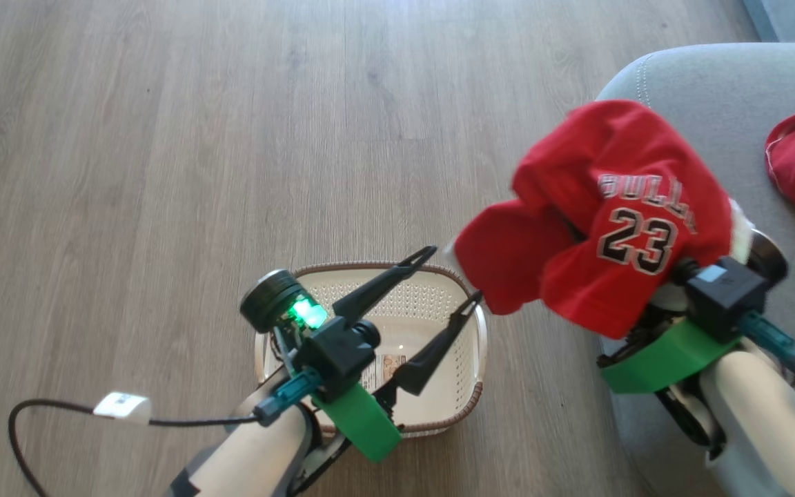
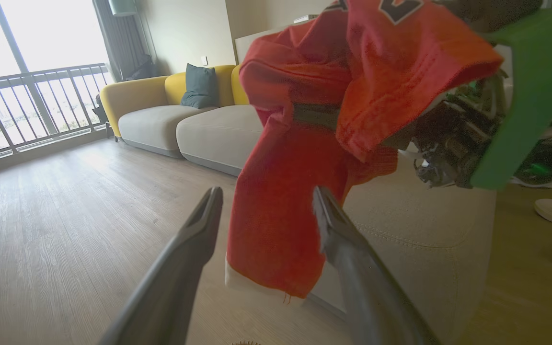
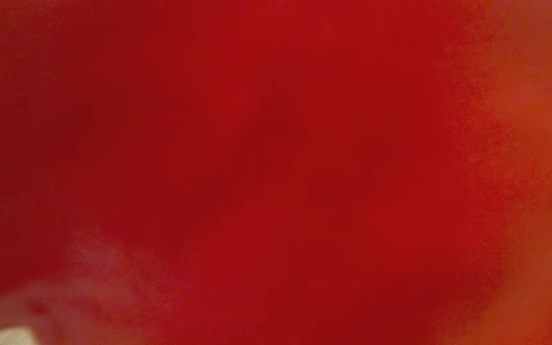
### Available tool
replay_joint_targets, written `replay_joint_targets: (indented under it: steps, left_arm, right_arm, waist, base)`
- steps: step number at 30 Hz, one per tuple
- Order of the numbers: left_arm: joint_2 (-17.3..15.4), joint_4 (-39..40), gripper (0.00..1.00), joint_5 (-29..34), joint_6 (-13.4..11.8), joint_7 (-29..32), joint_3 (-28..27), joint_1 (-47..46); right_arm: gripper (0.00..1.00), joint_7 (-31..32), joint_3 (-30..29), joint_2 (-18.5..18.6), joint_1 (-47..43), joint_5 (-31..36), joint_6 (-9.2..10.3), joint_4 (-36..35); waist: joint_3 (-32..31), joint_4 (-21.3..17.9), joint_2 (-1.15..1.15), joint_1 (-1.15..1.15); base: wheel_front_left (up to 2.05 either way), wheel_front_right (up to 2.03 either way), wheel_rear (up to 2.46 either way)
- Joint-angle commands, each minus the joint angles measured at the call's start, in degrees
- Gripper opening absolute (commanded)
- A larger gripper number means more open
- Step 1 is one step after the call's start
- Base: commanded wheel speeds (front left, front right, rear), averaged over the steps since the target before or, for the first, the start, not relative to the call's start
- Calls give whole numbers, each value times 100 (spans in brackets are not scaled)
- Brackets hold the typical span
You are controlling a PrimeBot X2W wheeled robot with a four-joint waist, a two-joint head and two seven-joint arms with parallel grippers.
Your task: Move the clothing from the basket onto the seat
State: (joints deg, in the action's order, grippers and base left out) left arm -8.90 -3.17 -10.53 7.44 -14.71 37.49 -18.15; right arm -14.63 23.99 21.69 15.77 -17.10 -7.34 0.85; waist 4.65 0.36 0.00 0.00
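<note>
Inside the basket point(image 1: 415, 297) sits a label sticker point(image 1: 382, 369), while the jersey point(image 1: 618, 214) hangs outside.

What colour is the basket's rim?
Brown, woven-look; the basket itself is cream-white. Clearest in the head view.

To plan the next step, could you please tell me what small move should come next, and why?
Probably carry the right arm further over the large grey fabric seat before letting go: the red number 23 jersey draped on it overhangs the seat's edge, and the cream perforated plastic basket looks empty.
</note>
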Motion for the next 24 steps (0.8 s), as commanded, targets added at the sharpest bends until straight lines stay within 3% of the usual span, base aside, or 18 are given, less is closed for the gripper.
replay_joint_targets:
  steps: [1, 8, 24]
  left_arm:
    - [-13, 148, 100, 4, 4, -29, -279, -141]
    - [76, 55, 100, -40, 4, -29, -526, 72]
    - [-26, -359, 100, 28, 4, -29, -264, 521]
  right_arm:
    - [0, -37, -54, -12, 9, 38, -14, -155]
    - [0, -37, -567, -107, -187, 105, -14, -95]
    - [0, -37, -2051, -646, -842, 663, -14, 106]
  waist:
    - [-12, -13, 0, 0]
    - [-23, -111, 0, 0]
    - [-41, -323, 0, 0]
  base:
    - [0, 0, 0]
    - [0, 0, 0]
    - [0, 0, 0]
